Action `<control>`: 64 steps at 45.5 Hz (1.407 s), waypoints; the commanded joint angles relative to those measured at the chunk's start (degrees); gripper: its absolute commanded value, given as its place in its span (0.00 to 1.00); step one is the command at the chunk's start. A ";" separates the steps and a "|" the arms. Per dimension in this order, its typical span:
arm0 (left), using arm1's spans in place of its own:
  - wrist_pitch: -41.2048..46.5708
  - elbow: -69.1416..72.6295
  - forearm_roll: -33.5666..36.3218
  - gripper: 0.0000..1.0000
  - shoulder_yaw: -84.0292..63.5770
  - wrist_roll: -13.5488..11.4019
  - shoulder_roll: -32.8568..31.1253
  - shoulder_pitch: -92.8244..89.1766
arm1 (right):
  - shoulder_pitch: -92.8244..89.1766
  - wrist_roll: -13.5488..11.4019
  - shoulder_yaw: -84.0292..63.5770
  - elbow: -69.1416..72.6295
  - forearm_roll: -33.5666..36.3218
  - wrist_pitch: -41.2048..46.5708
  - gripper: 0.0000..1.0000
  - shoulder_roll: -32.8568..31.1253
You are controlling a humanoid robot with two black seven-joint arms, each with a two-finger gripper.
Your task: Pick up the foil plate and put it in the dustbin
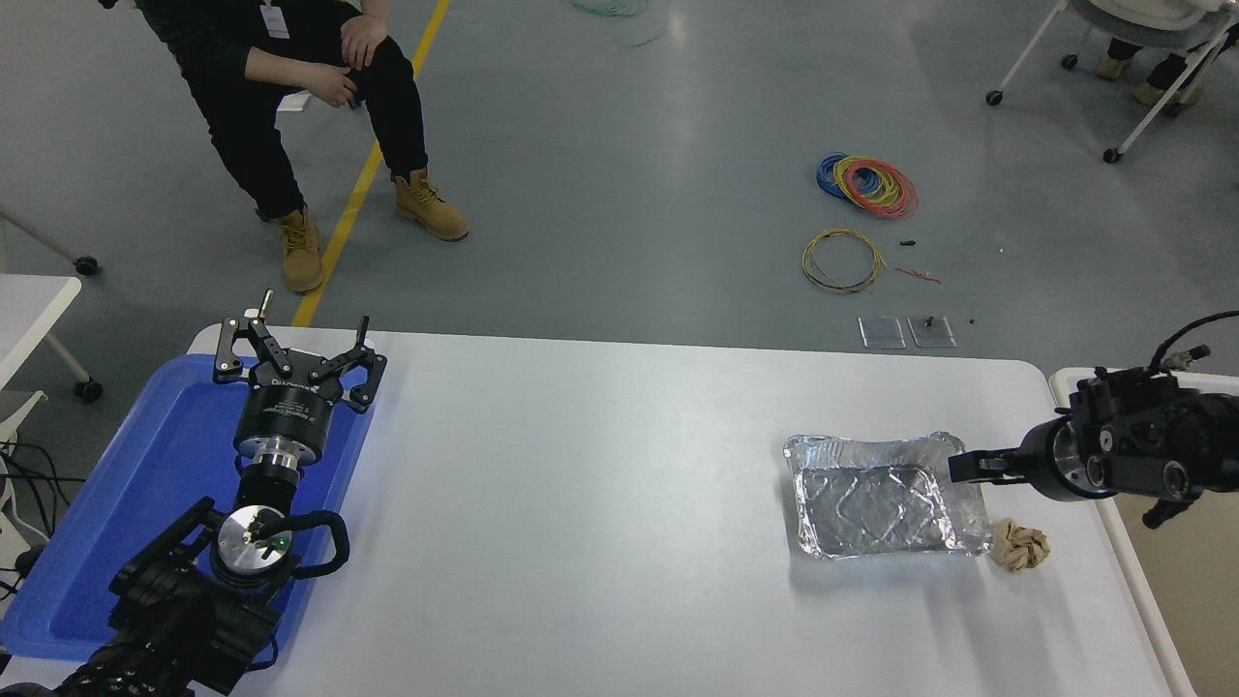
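Foil plate sits empty at the lower right of the frame, with the right gripper at its right rim; I cannot tell whether its fingers are together. Thin foil could crumple or slip, nudging the paper ball. Dustbin lies at the right edge; left gripper hangs open over the blue tray.

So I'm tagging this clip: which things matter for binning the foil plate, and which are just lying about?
Job: foil plate; dustbin at the table's right edge; right hand at the plate's rim.

Lying about: paper ball; blue tray; parked left hand; wire coils on the floor.
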 commanded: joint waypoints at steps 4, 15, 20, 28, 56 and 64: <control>0.00 0.00 0.00 1.00 0.00 0.07 0.00 0.00 | -4.17 1.06 0.76 -2.05 -0.64 -3.41 0.87 1.36; 0.00 0.00 0.00 1.00 0.00 0.07 0.00 0.00 | -5.14 1.24 0.67 -2.14 -0.64 -4.73 0.76 1.54; 0.00 0.00 0.00 1.00 0.00 0.07 -0.09 0.00 | -5.58 1.24 0.67 -2.31 -0.73 -5.16 0.67 2.06; 0.00 0.00 0.00 1.00 0.00 0.07 0.00 0.00 | -6.28 1.24 0.67 -2.93 -0.64 -5.69 0.67 2.85; 0.00 0.00 0.00 1.00 0.00 0.07 0.00 0.00 | -7.42 2.21 0.14 -2.93 -2.22 -6.31 0.00 3.38; 0.00 0.00 0.00 1.00 0.00 -0.02 -0.09 0.00 | -7.51 2.21 0.05 -3.37 -2.22 -6.22 0.00 3.38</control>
